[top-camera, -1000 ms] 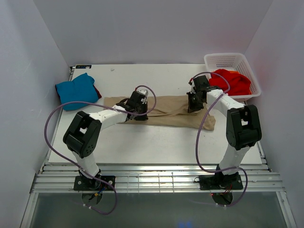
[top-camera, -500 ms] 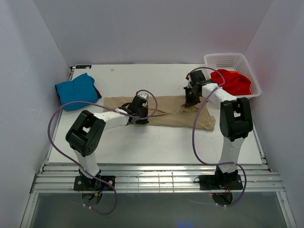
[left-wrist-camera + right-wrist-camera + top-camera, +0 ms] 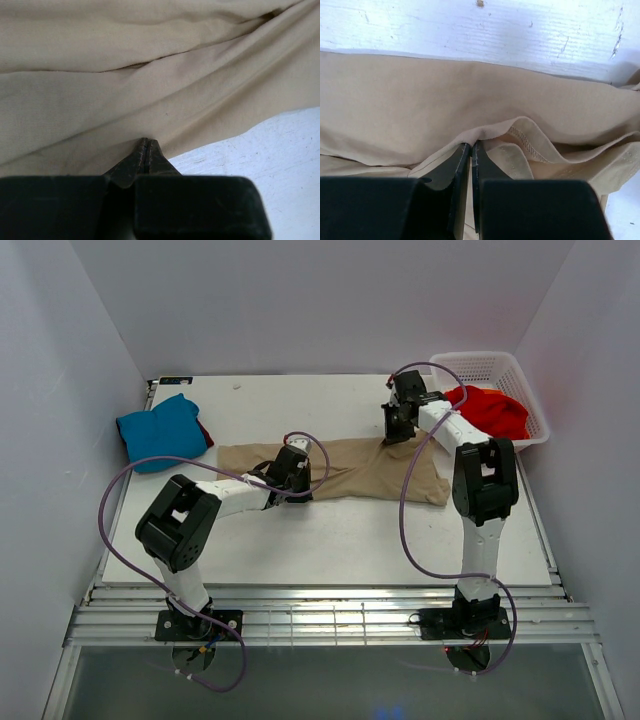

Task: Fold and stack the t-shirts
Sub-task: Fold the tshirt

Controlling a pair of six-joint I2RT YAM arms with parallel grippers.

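Observation:
The tan-beige t-shirt (image 3: 340, 468) lies stretched across the middle of the table. My left gripper (image 3: 295, 473) is shut on its near edge, as the left wrist view (image 3: 145, 142) shows. My right gripper (image 3: 398, 430) is shut on a hemmed fold at its far right part, seen in the right wrist view (image 3: 471, 145). The teal-blue t-shirt (image 3: 160, 431) lies folded at the far left, with a dark red t-shirt (image 3: 205, 430) peeking from under it. The bright red t-shirt (image 3: 490, 410) lies in the basket.
The white lattice basket (image 3: 500, 368) stands at the far right corner. Purple cables loop from both arms. White walls close in the table on three sides.
My right gripper has moved toward the far edge with the shirt's fold, pulling the cloth's right part up. My left gripper has lowered slightly, still on the cloth.

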